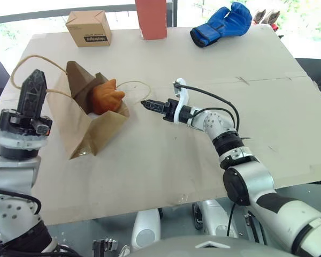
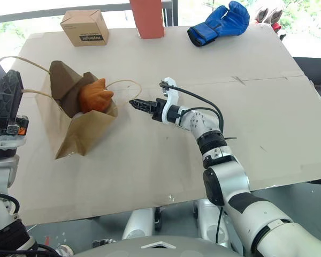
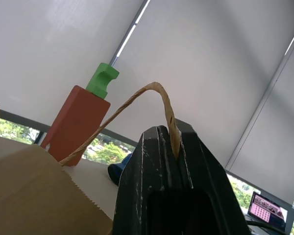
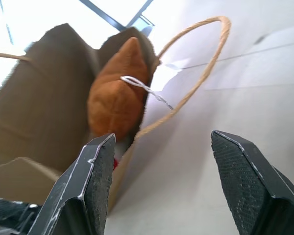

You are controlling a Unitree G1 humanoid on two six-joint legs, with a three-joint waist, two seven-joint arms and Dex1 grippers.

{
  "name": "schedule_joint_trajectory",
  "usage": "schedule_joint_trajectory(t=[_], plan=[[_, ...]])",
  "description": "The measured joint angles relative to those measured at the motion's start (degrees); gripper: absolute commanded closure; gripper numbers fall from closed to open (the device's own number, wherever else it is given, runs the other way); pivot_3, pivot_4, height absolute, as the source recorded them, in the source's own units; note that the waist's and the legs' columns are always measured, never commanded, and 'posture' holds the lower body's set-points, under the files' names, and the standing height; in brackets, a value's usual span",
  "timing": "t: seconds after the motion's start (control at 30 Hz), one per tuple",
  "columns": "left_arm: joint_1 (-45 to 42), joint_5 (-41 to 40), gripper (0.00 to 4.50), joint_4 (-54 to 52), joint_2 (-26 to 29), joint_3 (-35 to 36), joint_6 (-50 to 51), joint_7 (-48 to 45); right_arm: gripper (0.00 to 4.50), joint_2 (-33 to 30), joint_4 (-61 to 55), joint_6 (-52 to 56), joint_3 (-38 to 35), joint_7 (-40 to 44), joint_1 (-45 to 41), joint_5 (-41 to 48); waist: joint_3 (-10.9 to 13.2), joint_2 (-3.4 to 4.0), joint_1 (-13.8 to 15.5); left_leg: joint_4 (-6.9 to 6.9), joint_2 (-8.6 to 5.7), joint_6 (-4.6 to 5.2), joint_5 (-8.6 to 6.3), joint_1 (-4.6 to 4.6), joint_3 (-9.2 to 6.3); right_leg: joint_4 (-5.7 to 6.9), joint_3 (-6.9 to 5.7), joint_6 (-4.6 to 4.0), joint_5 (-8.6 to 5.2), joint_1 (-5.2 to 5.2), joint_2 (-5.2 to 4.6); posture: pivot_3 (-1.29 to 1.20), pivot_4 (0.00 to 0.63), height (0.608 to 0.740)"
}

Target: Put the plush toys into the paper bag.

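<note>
Left claw [image 1: 33,85] is clamped tight on one twisted loop handle [image 3: 137,100] of the paper bag [image 1: 91,134], which rests on the bench [image 1: 166,171]. Right claw [image 1: 146,104] is spread wide with nothing in it, pointing level at the bag's mouth just beside the other handle [image 4: 206,68], and right in front of it the orange-brown plush toy [image 1: 107,96] sits in the opening. A bit of white and red shows under that toy, too little to tell what it is.
</note>
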Motion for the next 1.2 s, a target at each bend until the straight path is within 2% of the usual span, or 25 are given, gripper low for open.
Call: schedule_joint_trajectory(t=[0.2,0.3,0.37,0.43,0.53,0.57,0.67,0.77,0.87,1.2], plan=[[-4.2,-3.9,4.50,-0.7,0.2,-6.1,1.7,0.5,1.57,0.0,-2.3,0.8,-1.0,-0.1,0.0,0.4,0.0,0.00,0.1,0.01,-0.01,0.00,0.00,0.02,0.00,0.03,0.00,0.01,0.01,0.01,0.01,0.00,0.150,0.740],[-5.7,-4.4,4.50,-0.2,0.5,-7.0,2.3,0.5,1.57,-0.1,-5.2,2.2,-1.9,-0.4,0.3,1.4,0.0,0.00,0.0,0.00,0.00,0.00,0.00,0.02,-0.02,0.03,-0.01,0.04,0.02,0.00,0.04,0.00,0.150,0.740],[-7.8,-4.4,4.50,1.2,0.9,-8.3,2.5,-0.1,2.07,-0.3,-11.2,6.2,-2.6,-0.6,2.4,3.6,0.0,0.00,0.1,-0.02,0.00,0.00,0.00,0.02,-0.07,0.05,-0.05,0.18,0.10,0.00,0.05,0.00,0.150,0.740],[-9.3,-4.4,4.50,2.7,1.2,-9.1,3.0,-0.5,2.81,-0.8,-18.1,12.6,-2.2,-0.2,6.0,6.7,0.0,-0.01,0.1,-0.04,0.00,0.00,0.00,0.02,-0.07,0.04,-0.06,0.19,0.10,0.01,0.05,0.00,0.150,0.740],[-10.8,-4.4,4.50,4.7,1.5,-9.9,3.5,-1.3,4.24,-2.2,-28.4,23.1,0.4,0.0,13.1,10.6,0.0,0.00,0.2,-0.04,0.00,0.00,0.00,0.00,-0.05,0.03,-0.06,0.19,0.10,0.01,0.03,0.00,0.150,0.740],[-10.8,-4.4,4.50,4.9,1.7,-9.9,3.6,-1.4,4.38,-2.4,-30.3,24.7,1.1,-0.1,14.5,11.1,0.0,0.00,0.2,-0.04,0.00,0.00,0.00,0.00,-0.05,0.03,-0.05,0.18,0.10,0.01,0.03,0.00,0.150,0.740],[-11.6,-4.4,4.50,5.5,2.0,-10.4,4.5,-2.0,4.38,-3.9,-37.7,26.4,1.6,-2.0,18.1,11.4,0.0,0.01,0.1,-0.02,0.00,0.00,0.00,0.03,-0.04,0.03,-0.04,-0.01,-0.02,0.00,0.04,0.00,0.150,0.740],[-12.1,-4.4,4.50,6.2,2.2,-10.5,4.9,-2.6,3.43,-5.4,-42.1,27.0,0.4,-4.4,19.4,11.7,0.0,0.01,0.1,-0.02,0.00,0.00,0.00,0.06,-0.05,0.04,-0.04,-0.01,-0.02,0.00,0.05,0.00,0.150,0.740],[-14.3,-4.4,4.50,7.7,3.3,-10.7,5.7,-3.2,2.10,-5.8,-45.9,28.3,-2.1,-8.5,20.7,12.8,0.0,0.00,0.3,-0.02,0.00,0.00,0.00,0.03,-0.08,0.03,-0.06,-0.01,-0.02,0.00,0.05,0.00,0.150,0.740],[-17.2,-4.3,4.50,9.8,4.2,-11.6,8.1,-5.1,2.10,-5.3,-47.8,31.7,-6.2,-18.8,24.0,14.0,0.0,0.00,0.2,-0.03,-0.01,0.00,0.00,0.00,-0.05,-0.01,-0.02,-0.01,-0.02,0.00,0.04,0.00,0.150,0.740]])
